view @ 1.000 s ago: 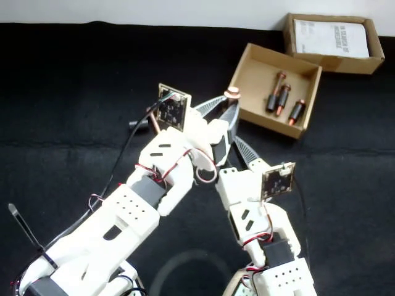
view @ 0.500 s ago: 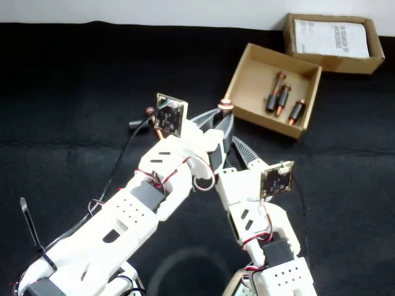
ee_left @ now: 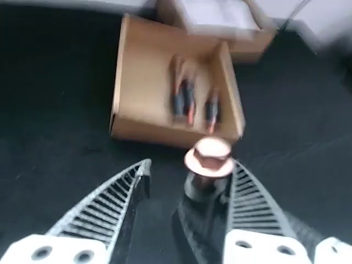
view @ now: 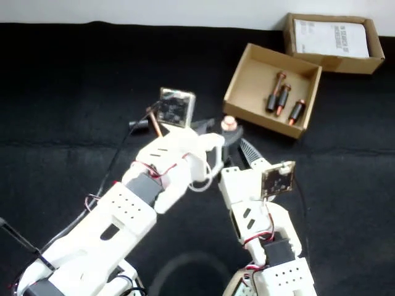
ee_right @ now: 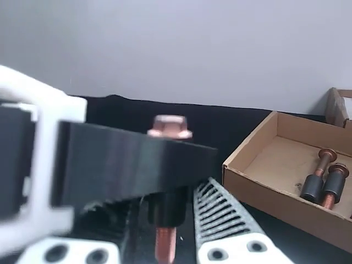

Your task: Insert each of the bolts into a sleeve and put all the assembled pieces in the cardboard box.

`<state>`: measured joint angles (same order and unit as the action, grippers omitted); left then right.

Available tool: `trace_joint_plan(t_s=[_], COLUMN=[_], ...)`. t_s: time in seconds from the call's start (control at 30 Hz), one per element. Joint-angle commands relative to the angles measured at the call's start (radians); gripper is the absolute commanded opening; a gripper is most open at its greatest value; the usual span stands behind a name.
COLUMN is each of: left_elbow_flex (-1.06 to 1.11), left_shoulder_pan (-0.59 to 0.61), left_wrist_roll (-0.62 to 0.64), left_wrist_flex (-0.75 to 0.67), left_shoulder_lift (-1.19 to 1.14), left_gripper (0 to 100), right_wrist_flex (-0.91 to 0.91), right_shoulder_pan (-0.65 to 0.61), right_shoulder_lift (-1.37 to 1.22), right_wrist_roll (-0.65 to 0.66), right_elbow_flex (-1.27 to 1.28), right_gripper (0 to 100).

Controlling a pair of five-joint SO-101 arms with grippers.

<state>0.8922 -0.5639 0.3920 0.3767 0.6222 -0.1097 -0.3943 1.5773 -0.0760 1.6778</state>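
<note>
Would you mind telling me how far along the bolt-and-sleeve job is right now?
Done: three assembled pieces lie in the cardboard box. In hand: the right claw grips a sleeve with a bolt through it, beside the open left claw. Left: boxing it, then the loose bolt on the cloth.

Both arms stretched forward, wrists converging. Left claw (ee_left: 190, 165) spread wide, crossing just ahead of right claw (ee_right: 168, 201). Right claw clamped on upright sleeve (ee_right: 165, 212), fingers flanking it.
</note>
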Motion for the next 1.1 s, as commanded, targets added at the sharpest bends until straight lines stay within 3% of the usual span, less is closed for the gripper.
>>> trace_joint_plan(t_s=[0.0,0.2,0.43,0.63,0.7,0.8,1.07], left_elbow_flex=[-0.082,-0.185,-0.180,-0.180,-0.177,-0.125,0.122], left_shoulder_pan=[-0.018,-0.018,-0.018,0.010,0.041,0.099,0.321], left_wrist_roll=[-0.003,-0.011,-0.126,-0.173,-0.175,-0.178,-0.178], left_wrist_flex=[0.115,0.319,0.526,0.692,0.700,0.700,0.617], left_shoulder_lift=[0.010,0.127,0.407,0.608,0.656,0.723,0.915], left_gripper=[26,26,25,7,0,2,2], right_wrist_flex=[0.019,0.019,0.019,0.013,0.013,0.007,-0.219], right_shoulder_pan=[0.010,0.012,0.044,0.050,0.050,0.050,0.067], right_shoulder_lift=[0.018,0.018,0.018,0.010,0.010,0.008,-0.131], right_wrist_roll=[0.009,0.011,0.009,0.011,0.011,0.011,0.012], right_elbow_flex=[0.082,0.081,0.081,-0.007,-0.047,-0.116,-0.542], right_gripper=[0.7,0.7,0.7,0.7,0.7,0.7,0.7])
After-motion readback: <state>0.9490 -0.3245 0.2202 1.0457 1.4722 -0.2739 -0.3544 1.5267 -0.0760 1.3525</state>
